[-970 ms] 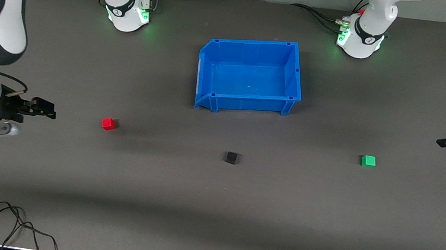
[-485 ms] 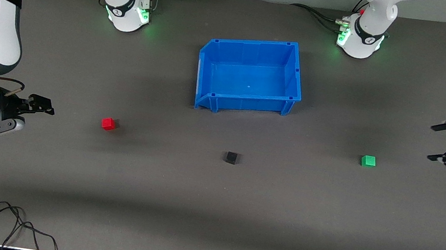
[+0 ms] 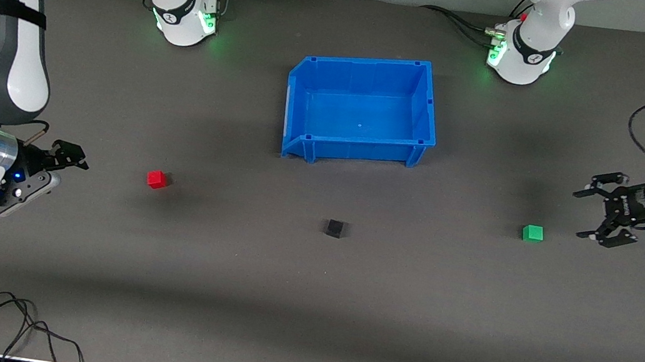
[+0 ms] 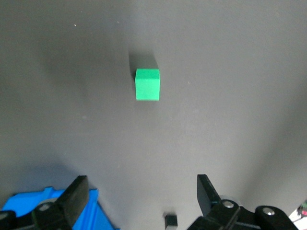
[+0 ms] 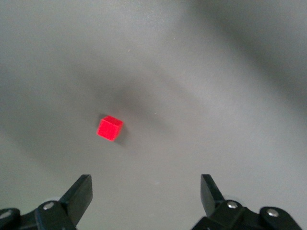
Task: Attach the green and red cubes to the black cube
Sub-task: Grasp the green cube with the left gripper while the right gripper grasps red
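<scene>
- No words, numbers or brand names can be read in these views except "ROBOTIQ" on the left gripper's black body.
- The only other mark is a small round emblem on the black band around each arm's base (image 3: pixel 177 14), (image 3: pixel 529 56); what it shows cannot be made out.

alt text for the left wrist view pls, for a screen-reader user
A green cube sits alone on the dark table, ahead of the open, empty left gripper. The black cube shows small between the fingers, and a corner of the blue bin peeks in beside one finger.
</scene>
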`<state>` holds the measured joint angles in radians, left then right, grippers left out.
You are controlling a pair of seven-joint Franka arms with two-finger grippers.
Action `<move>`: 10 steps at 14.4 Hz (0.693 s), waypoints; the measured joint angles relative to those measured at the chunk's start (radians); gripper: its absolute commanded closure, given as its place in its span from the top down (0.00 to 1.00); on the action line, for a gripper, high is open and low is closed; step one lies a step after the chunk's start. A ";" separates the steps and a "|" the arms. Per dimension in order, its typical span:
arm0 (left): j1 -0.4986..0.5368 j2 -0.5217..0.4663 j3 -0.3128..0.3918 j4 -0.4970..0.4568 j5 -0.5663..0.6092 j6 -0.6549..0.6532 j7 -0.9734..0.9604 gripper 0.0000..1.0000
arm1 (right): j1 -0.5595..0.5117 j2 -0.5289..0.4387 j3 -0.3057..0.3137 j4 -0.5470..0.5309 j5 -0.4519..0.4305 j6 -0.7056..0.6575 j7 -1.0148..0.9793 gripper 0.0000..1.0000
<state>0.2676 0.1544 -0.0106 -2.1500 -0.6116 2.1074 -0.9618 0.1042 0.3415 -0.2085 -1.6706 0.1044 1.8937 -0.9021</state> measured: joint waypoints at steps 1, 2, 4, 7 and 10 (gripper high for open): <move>0.000 0.018 -0.003 -0.014 -0.013 0.033 0.004 1.00 | -0.009 0.006 -0.004 -0.019 0.000 0.041 -0.067 1.00; 0.000 0.036 -0.006 -0.022 -0.031 0.056 0.018 1.00 | -0.020 0.011 -0.007 -0.043 0.000 0.086 -0.141 1.00; 0.000 0.079 -0.006 -0.031 -0.091 0.088 0.096 1.00 | -0.039 0.025 -0.014 -0.103 0.000 0.199 -0.272 1.00; 0.003 0.153 -0.004 -0.037 -0.169 0.131 0.223 1.00 | -0.034 0.040 -0.017 -0.222 0.000 0.339 -0.376 1.00; 0.004 0.213 -0.004 -0.038 -0.213 0.158 0.312 1.00 | 0.041 0.037 -0.013 -0.296 0.000 0.405 -0.385 1.00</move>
<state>0.2721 0.3672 -0.0148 -2.1883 -0.8244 2.2655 -0.6495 0.1455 0.3787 -0.2217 -1.9664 0.1044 2.2989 -1.2872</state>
